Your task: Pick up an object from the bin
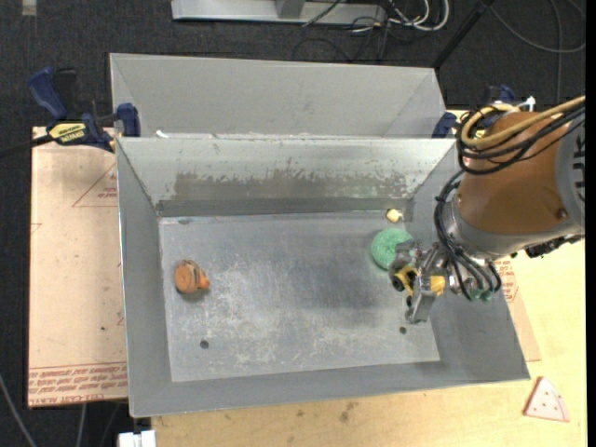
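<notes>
Camera view looks down on the claw (414, 307), which hangs low over the right side of the bin's floor, close to the right wall. A yellow and black thing shows at its tips, and it is not clear whether the claw is apart or together, as dark cables (470, 279) crowd round it. The claw sits at the end of the arm (507, 203), wrapped in orange, which comes in over the bin's right wall.

Just beside the claw, a little nearer the back wall, lies a green lump (387, 247), soft-looking and round. It is close to the claw, but it cannot be told whether they touch. A small pale bit (394, 215) lies just past the green lump, right where the floor meets the back wall.

Well apart from all this, on the left side of the floor, an orange round thing (191, 277) rests alone. The grey bin (140, 250) has bare, scuffed metal between these things.
</notes>
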Tool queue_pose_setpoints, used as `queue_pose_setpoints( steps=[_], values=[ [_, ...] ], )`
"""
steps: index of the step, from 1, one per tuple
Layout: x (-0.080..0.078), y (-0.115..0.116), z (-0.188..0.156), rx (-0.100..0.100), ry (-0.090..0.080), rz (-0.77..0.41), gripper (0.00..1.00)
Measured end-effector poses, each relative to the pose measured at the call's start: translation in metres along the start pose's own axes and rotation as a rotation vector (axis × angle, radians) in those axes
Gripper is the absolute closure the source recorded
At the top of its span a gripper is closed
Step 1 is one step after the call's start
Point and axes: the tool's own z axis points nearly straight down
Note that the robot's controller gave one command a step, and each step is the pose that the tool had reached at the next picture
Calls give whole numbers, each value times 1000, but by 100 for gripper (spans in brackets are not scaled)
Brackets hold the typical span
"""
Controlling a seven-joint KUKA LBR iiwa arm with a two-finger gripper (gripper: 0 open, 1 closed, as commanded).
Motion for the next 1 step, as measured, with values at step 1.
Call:
queue_pose_setpoints(
  steps=[1],
  values=[
    [2,-10,37,0,-2,-120,100]
  ],
)
